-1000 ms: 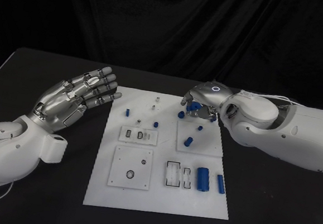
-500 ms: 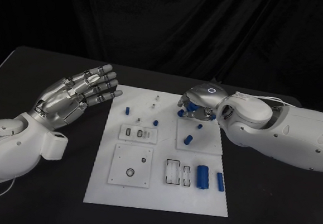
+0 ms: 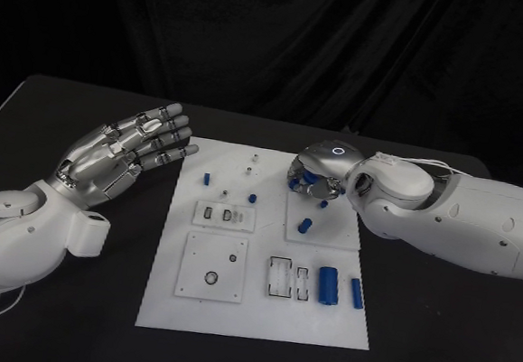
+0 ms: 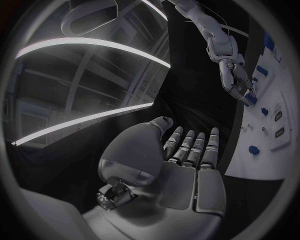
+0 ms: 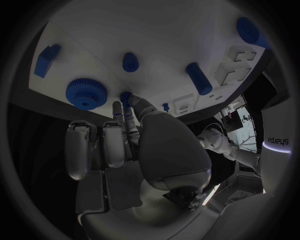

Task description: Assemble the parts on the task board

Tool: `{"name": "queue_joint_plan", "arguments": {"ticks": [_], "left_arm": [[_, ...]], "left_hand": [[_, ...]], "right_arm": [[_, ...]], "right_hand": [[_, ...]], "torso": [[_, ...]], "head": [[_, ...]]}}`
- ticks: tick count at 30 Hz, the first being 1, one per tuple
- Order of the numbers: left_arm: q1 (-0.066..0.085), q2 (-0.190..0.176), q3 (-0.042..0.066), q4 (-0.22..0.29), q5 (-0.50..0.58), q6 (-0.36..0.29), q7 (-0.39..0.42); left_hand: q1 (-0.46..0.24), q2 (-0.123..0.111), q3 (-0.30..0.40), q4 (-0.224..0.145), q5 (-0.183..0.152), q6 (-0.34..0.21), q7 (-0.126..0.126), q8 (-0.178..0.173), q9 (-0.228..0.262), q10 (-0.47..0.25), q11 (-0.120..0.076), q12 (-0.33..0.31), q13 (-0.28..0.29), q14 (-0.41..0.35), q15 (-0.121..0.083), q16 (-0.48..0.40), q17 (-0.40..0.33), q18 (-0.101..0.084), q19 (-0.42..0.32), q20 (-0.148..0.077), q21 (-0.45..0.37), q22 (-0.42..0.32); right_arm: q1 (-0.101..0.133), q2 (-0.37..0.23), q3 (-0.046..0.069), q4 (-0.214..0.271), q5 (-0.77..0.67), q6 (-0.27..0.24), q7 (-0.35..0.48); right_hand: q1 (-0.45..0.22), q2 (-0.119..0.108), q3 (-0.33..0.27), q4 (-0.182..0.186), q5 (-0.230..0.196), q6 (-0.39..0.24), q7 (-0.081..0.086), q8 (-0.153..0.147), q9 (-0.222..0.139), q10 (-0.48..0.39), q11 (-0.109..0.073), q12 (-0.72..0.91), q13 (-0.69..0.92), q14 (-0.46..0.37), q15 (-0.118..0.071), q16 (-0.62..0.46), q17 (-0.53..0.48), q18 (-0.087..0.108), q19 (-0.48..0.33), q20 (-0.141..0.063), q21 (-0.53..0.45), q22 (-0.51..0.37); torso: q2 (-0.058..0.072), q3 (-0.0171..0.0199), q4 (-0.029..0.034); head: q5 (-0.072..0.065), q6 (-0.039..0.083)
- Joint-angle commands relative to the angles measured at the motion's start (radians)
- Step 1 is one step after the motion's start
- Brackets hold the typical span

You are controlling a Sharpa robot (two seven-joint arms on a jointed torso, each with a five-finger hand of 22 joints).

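White task board (image 3: 255, 321) lies mid-table. The right hand (image 3: 316, 172) reaches down over the board's far right area, fingertips pinching a small blue part (image 5: 126, 96) beside a blue gear (image 5: 86, 92). The left hand (image 3: 121, 152) hovers left of the board, fingers spread, holding nothing.
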Motion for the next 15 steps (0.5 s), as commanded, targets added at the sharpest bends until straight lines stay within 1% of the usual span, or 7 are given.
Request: {"name": "queue_joint_plan", "arguments": {"ticks": [1,3,4,7,9,12,15], "left_arm": [[0.002,0.002,0.001,-0.001,-0.004,0.02,0.176],[0.002,0.002,0.001,-0.002,-0.004,0.021,0.174],[0.001,0.002,0.001,-0.002,-0.004,0.022,0.173],[0.001,0.001,0.001,-0.001,-0.004,0.023,0.171],[0.001,0.0,0.001,-0.003,-0.004,0.024,0.169],[0.001,0.0,0.001,-0.005,-0.004,0.026,0.168],[0.001,0.001,0.001,-0.007,-0.004,0.028,0.166]], "left_hand": [[-0.01,-0.001,0.007,0.0,0.004,0.002,0.002,0.004,0.001,0.002,0.006,0.006,0.001,0.0,0.008,0.005,0.0,-0.017,-0.001,0.002,-0.002,-0.001],[-0.011,-0.001,0.007,0.0,0.004,0.002,0.002,0.004,0.001,0.002,0.007,0.006,0.001,0.0,0.008,0.004,0.0,-0.017,-0.001,0.002,-0.002,-0.001],[-0.011,-0.001,0.009,0.0,0.003,0.002,0.003,0.004,0.001,0.001,0.008,0.006,0.001,0.0,0.009,0.005,0.0,-0.018,-0.002,0.002,-0.002,-0.001],[-0.011,-0.001,0.009,0.0,0.003,0.002,0.003,0.004,0.001,0.001,0.008,0.006,0.001,0.0,0.009,0.005,0.0,-0.018,-0.002,0.002,-0.002,-0.001],[-0.012,-0.002,0.012,-0.001,0.003,0.002,0.004,0.004,0.001,0.001,0.009,0.006,0.001,0.0,0.01,0.006,0.0,-0.019,-0.001,0.002,-0.002,-0.001],[-0.013,-0.003,0.014,-0.001,0.002,0.003,0.005,0.004,0.001,0.001,0.011,0.007,0.001,0.0,0.011,0.007,0.0,-0.02,-0.001,0.002,-0.002,-0.001],[-0.014,-0.003,0.017,-0.002,0.002,0.004,0.007,0.004,0.002,0.001,0.012,0.009,0.001,0.001,0.013,0.009,0.001,-0.021,-0.001,0.002,-0.002,-0.001]], "right_arm": [[-0.006,0.004,0.0,-0.007,0.019,-0.008,0.027],[-0.009,0.006,0.0,-0.01,0.024,-0.018,0.033],[-0.01,0.006,0.0,-0.011,0.026,-0.024,0.035],[-0.011,0.006,0.0,-0.014,0.028,-0.041,0.04],[-0.012,0.008,0.0,-0.017,0.031,-0.057,0.044],[-0.012,0.012,0.0,-0.022,0.039,-0.06,0.045],[-0.013,0.015,0.001,-0.025,0.05,-0.065,0.049]], "right_hand": [[0.001,-0.01,0.027,0.001,0.004,0.026,-0.003,0.008,0.008,0.02,-0.003,-0.005,0.0,0.024,0.006,-0.004,0.003,-0.015,-0.002,0.005,-0.005,0.033],[0.003,-0.009,0.05,0.0,0.005,0.046,-0.004,0.014,0.015,0.038,-0.008,-0.007,0.0,0.024,0.003,-0.003,0.004,-0.015,-0.002,0.002,-0.005,0.034],[0.01,-0.005,0.069,-0.004,0.003,0.067,-0.005,0.022,0.022,0.057,-0.014,-0.007,0.0,0.024,-0.002,-0.004,0.004,-0.015,-0.003,-0.001,-0.005,0.034],[0.018,-0.003,0.095,-0.01,-0.004,0.089,-0.007,0.03,0.033,0.087,-0.02,-0.009,-0.001,0.024,-0.006,-0.005,0.004,-0.015,-0.003,-0.005,-0.006,0.034],[0.021,-0.005,0.114,-0.014,-0.009,0.102,-0.004,0.033,0.042,0.109,-0.022,-0.016,-0.002,0.024,-0.007,-0.006,0.005,-0.015,-0.003,-0.008,-0.007,0.034],[0.024,-0.006,0.123,-0.018,-0.011,0.106,-0.003,0.034,0.046,0.117,-0.024,-0.02,-0.003,0.024,-0.009,-0.006,0.006,-0.015,-0.003,-0.009,-0.006,0.036],[0.025,-0.009,0.131,-0.02,-0.013,0.106,0.002,0.032,0.049,0.121,-0.024,-0.028,-0.005,0.024,-0.009,-0.006,0.005,-0.015,-0.003,-0.01,-0.006,0.036]], "torso": [[-0.001,-0.0005,0.0001],[-0.001,-0.0003,-0.0003],[-0.001,-0.0001,-0.0003],[-0.002,-0.0003,-0.0007],[-0.002,-0.0004,-0.0008],[-0.002,-0.0002,-0.0007],[-0.003,-0.0005,-0.0011]], "head": [[0.0,-0.001],[0.0,-0.002],[0.001,-0.003],[0.003,-0.004],[0.003,-0.004],[0.003,-0.003],[0.004,-0.001]]}}
